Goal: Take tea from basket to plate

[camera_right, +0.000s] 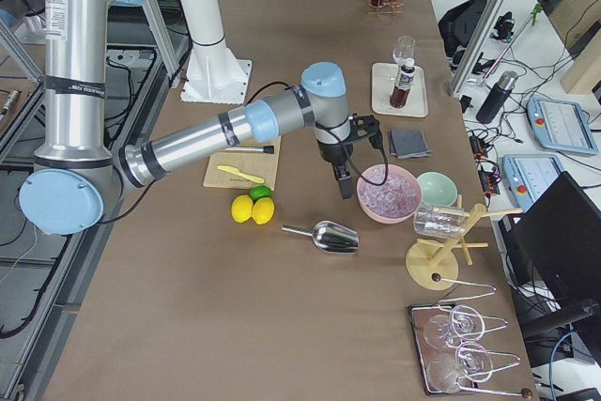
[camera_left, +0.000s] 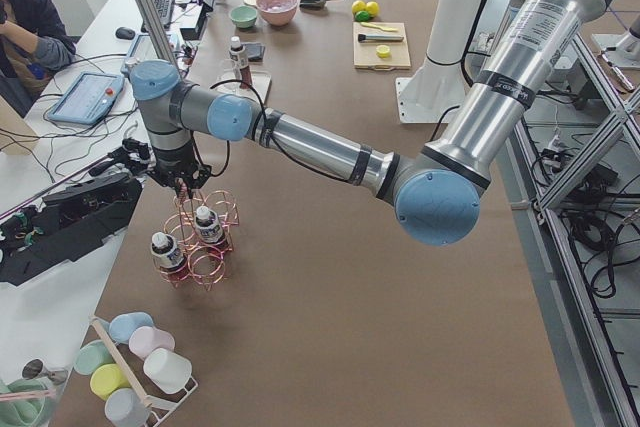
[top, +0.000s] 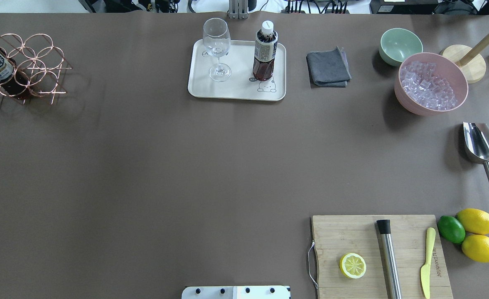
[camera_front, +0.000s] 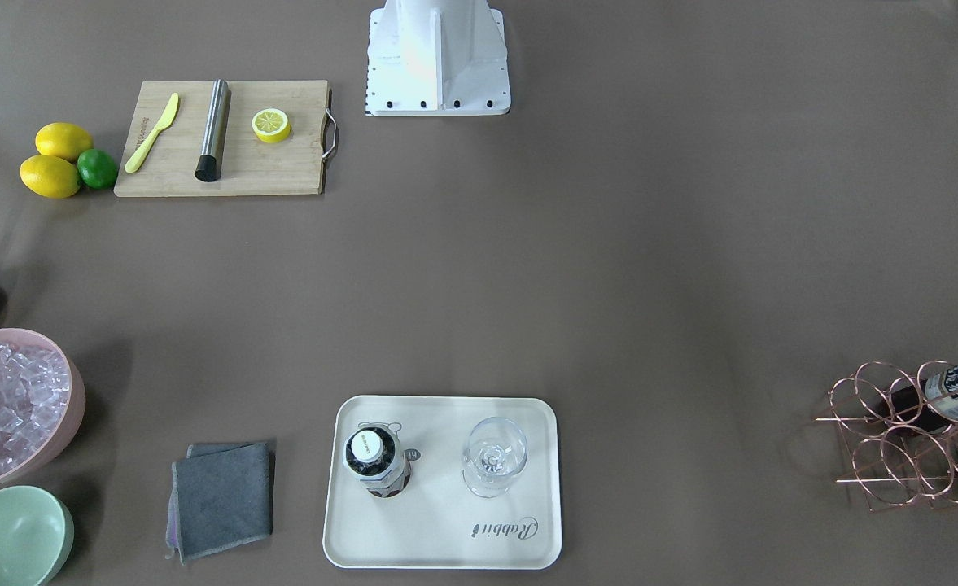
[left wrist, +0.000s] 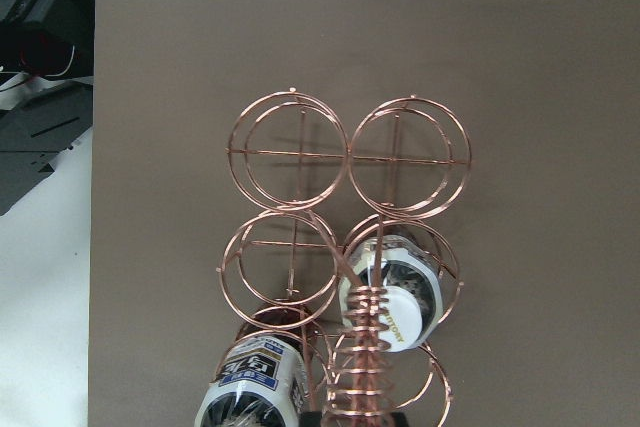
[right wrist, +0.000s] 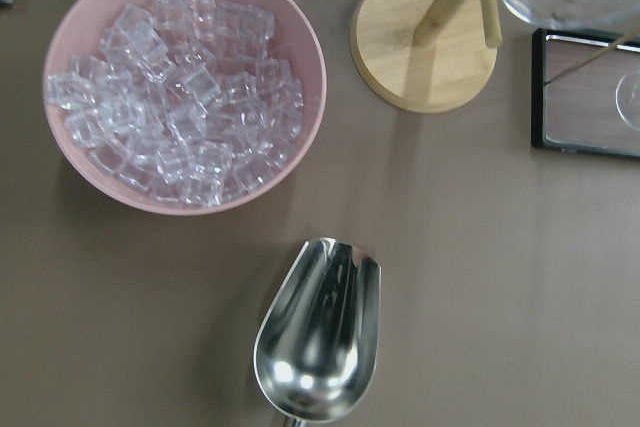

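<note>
Tea (top: 264, 54) stands on plate (top: 240, 88); left claw (camera_left: 185, 187) is nearly shut; cannot tell whether right claw (camera_right: 346, 185) gapes.

My left arm (camera_left: 310, 147) is stretched out long and almost level, with the wrist bent so the left gripper (camera_left: 184, 185) points straight down, hanging just above the basket (camera_left: 207, 269) at its handle. Its jaws are nearly closed on the handle. My right arm (camera_right: 207, 138) reaches out well apart from the basket. Its right gripper (camera_right: 345, 183) also points down, but I can't read its jaws.
</note>
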Controlling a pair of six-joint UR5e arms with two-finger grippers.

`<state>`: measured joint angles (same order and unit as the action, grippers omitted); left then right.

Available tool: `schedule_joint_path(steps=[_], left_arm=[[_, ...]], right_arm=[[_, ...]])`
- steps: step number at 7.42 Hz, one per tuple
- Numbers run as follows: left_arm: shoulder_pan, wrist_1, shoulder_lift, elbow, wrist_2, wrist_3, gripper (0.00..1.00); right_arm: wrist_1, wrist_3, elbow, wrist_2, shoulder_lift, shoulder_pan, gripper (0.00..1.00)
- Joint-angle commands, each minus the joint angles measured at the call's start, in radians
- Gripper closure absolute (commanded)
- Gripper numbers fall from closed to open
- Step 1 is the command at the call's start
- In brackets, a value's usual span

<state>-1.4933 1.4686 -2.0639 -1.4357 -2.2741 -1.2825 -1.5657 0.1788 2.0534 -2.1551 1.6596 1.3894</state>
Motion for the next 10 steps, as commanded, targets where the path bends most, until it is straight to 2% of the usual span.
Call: schedule_joint_path(steps=[1,3,5,10], left_arm=[[0.001,0.056,0.024,0.023,0.002,0.002,1.00],[0.001,0.055,0.016,0.020,0.001,0.005,1.00],[-0.001,0.047,0.013,0.011,-0.001,0.005,1.00],[-0.008,0.041,0.013,-0.011,-0.001,0.005,1.00]], right_arm=[[0.003,-0.163,-0.178,-0.169,0.049,0.167,0.00],[-0.001,-0.174,-0.301,-0.244,0.033,0.204,0.00],[-0.008,-0.145,-0.372,-0.267,-0.018,0.204,0.00],[0.001,-0.096,-0.375,-0.267,-0.014,0.177,0.00]])
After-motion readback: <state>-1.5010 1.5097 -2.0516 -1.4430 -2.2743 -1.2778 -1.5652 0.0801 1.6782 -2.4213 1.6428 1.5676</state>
